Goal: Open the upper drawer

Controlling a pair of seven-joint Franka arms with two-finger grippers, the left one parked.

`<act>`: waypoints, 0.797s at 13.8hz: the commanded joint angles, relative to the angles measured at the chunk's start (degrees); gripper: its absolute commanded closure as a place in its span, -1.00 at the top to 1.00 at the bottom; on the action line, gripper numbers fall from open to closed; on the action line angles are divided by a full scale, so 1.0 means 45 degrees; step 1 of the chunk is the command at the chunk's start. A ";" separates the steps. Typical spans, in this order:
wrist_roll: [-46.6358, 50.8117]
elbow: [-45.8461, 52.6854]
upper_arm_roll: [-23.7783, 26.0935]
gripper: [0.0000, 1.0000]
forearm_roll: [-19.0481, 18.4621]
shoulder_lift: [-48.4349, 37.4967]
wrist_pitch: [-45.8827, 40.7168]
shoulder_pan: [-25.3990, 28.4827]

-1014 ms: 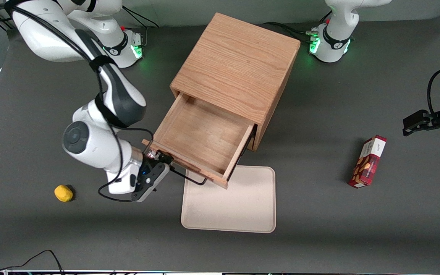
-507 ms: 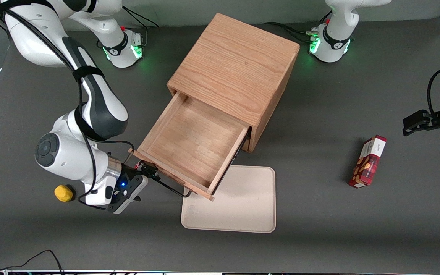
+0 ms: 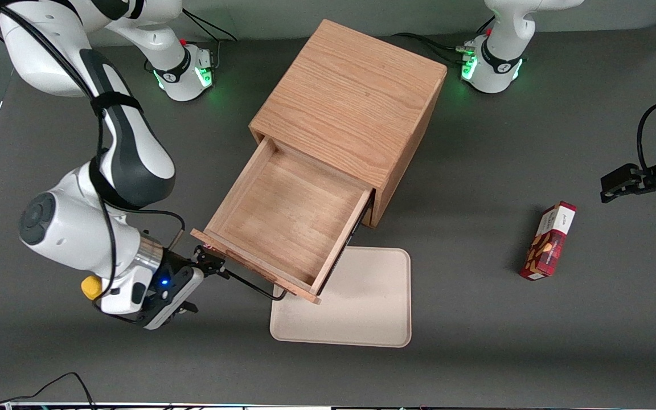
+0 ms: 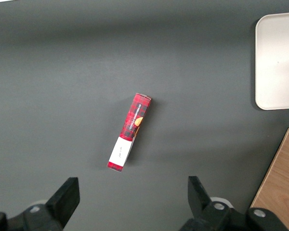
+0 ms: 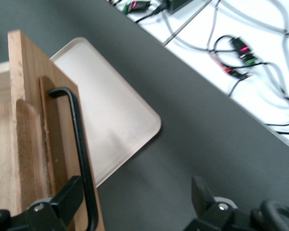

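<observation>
The end effector (image 3: 209,266), at lower left of the front view, has its fingers spread, one just beside the black wire handle (image 3: 254,286), nothing pinched. The upper drawer (image 3: 279,222), mid-frame, is pulled far out of the cabinet (image 3: 351,97), overhanging the beige tray (image 3: 362,307). The pull looks done; next I'd back clear of the handle.

The right arm is reached down from its base and bent sharply at the elbow, with the wrist held high over the table, toward the working arm's end. The gripper (image 3: 212,266) (image 5: 135,204) is pointed mostly down, and its fingers (image 5: 67,197) are seen spread wide apart, gripping nothing.
</observation>
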 commanded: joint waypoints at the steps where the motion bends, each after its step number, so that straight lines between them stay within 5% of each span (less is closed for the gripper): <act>1: -0.0298 -0.0454 -0.0794 1.00 0.0475 -0.1257 -0.0189 -0.0060; 5: 0.0457 -0.2890 -0.1519 1.00 0.0727 -0.3890 -0.0558 -0.0898; 9: 0.4943 -0.5392 -0.1931 1.00 0.0808 -0.6762 -0.3482 -0.1854; 11: 0.7425 -0.6275 -0.1931 1.00 -0.0027 -0.8052 -0.4830 -0.2189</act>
